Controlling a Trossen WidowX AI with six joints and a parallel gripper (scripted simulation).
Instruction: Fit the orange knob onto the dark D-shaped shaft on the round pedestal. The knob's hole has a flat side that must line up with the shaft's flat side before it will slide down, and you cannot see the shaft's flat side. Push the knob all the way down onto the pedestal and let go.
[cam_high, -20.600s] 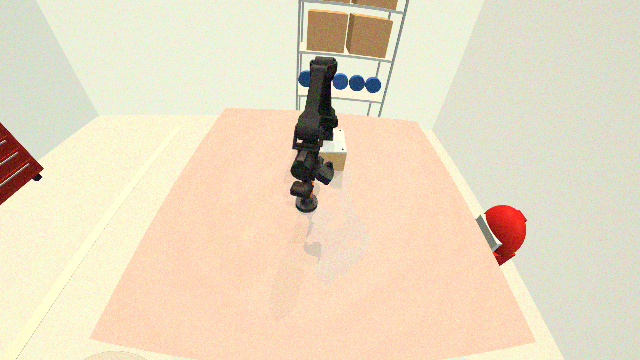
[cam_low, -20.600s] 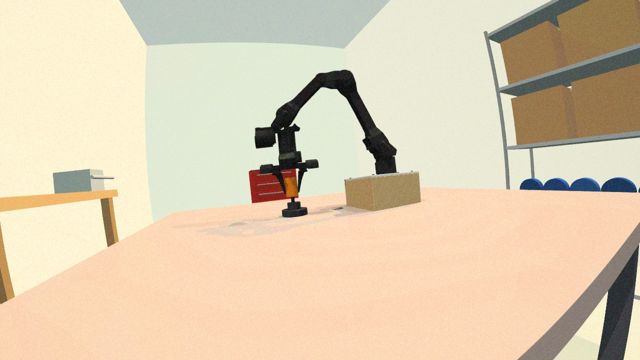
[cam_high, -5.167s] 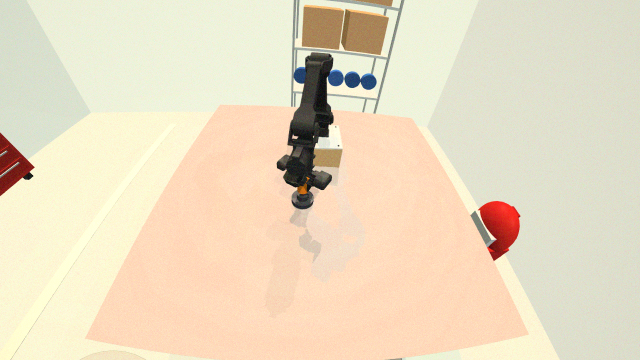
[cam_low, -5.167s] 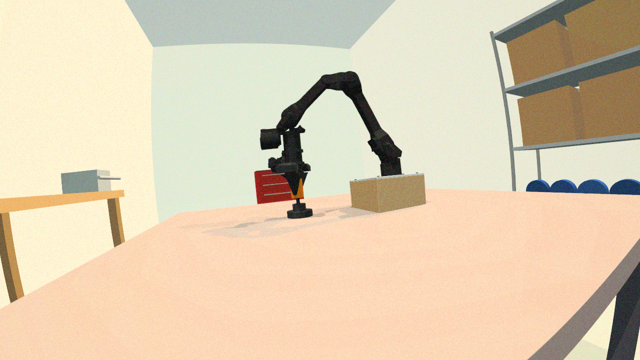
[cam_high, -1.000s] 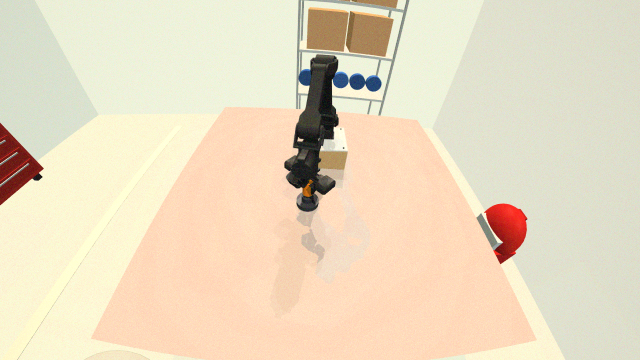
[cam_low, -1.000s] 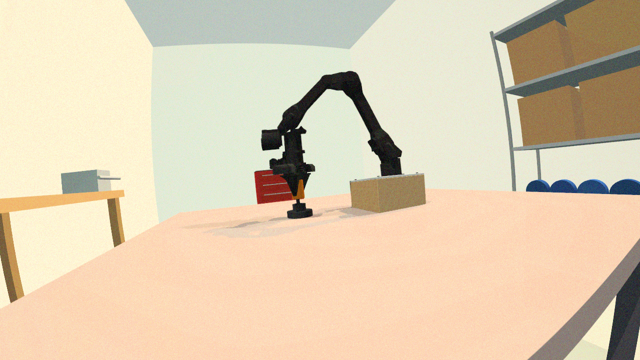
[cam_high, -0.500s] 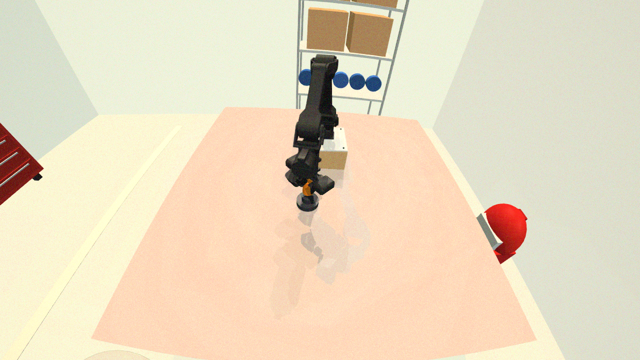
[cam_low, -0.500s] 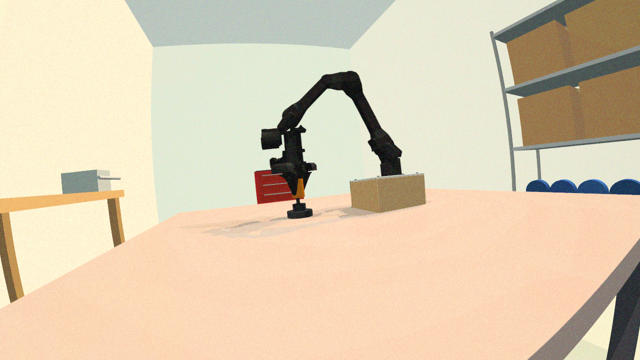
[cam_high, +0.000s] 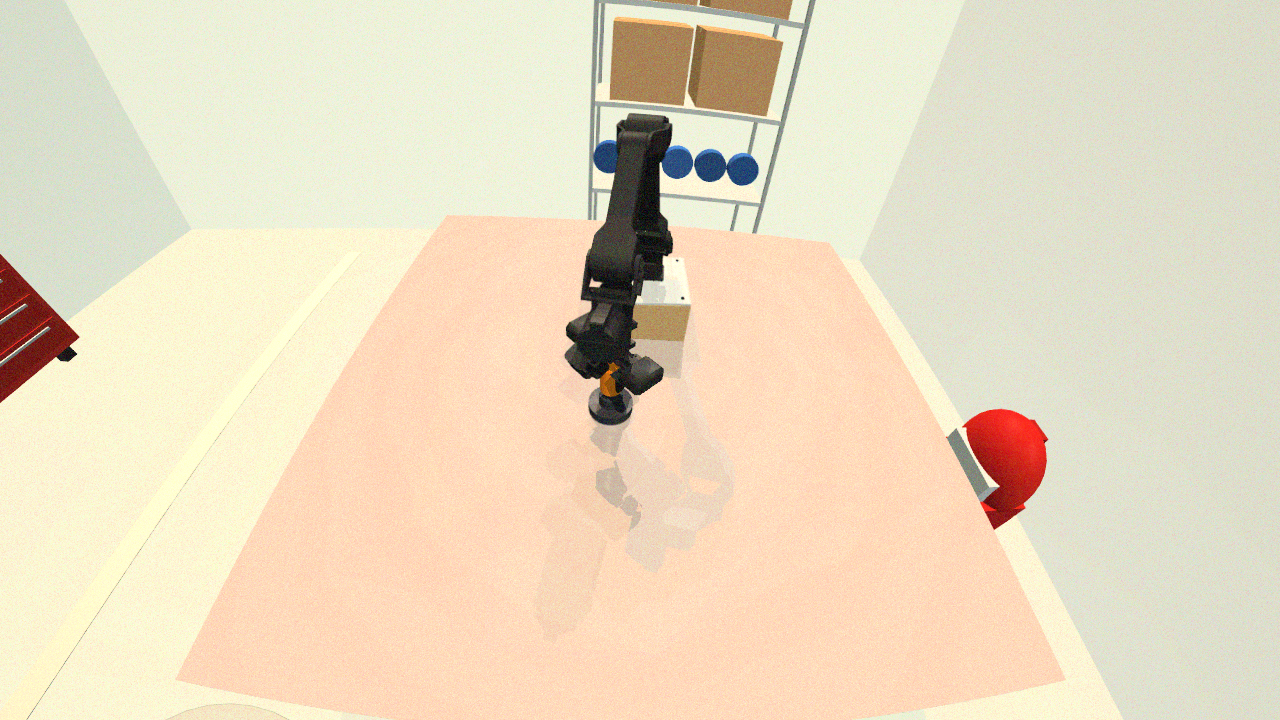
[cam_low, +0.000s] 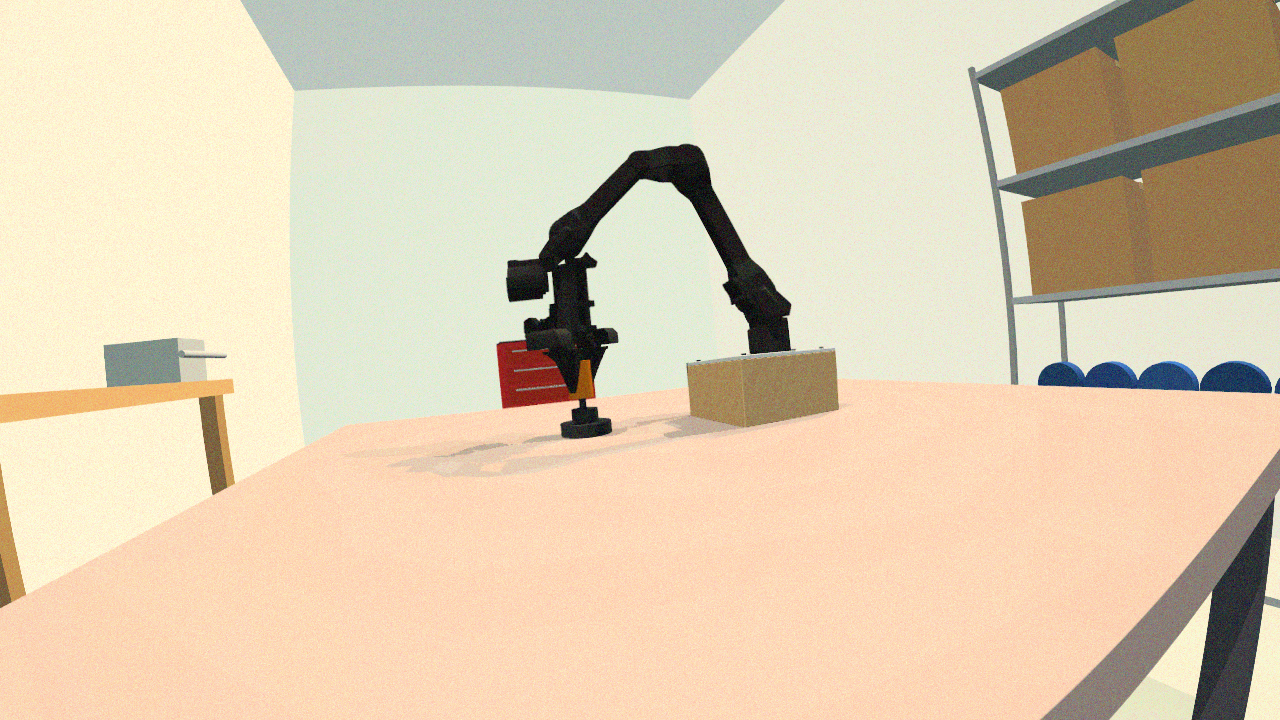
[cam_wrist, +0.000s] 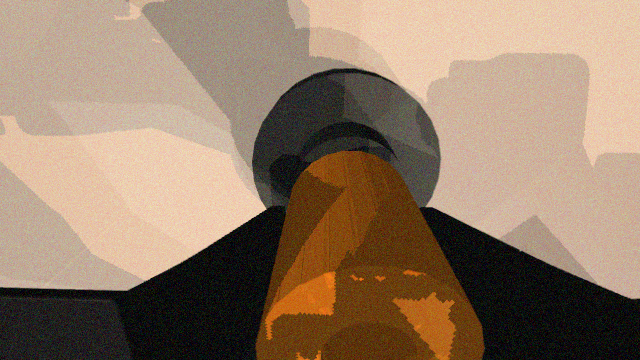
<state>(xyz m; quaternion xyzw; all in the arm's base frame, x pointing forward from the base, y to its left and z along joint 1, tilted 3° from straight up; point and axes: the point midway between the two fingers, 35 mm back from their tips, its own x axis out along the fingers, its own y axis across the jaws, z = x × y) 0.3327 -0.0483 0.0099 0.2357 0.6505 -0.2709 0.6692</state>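
Note:
The orange knob (cam_high: 609, 383) (cam_low: 585, 383) (cam_wrist: 350, 225) is upright between the fingers of my gripper (cam_high: 613, 380) (cam_low: 580, 386) (cam_wrist: 351, 220), which is shut on it. The dark round pedestal (cam_high: 610, 413) (cam_low: 586, 429) (cam_wrist: 420, 125) stands on the table directly below. In the exterior view a short piece of the dark shaft (cam_low: 582, 404) shows between the knob's lower end and the pedestal's raised middle, so the knob is above the pedestal. The shaft's top, its flat side and the knob's hole are hidden. Whether the shaft's tip is inside the hole cannot be told.
A tan box (cam_high: 662, 322) (cam_low: 760, 389) with a pale top stands near the arm's base on the table (cam_high: 447, 537) (cam_low: 537, 582). A red helmet-like object (cam_high: 1006, 456) is beyond the right table edge in the top view. A shelf rack stands behind.

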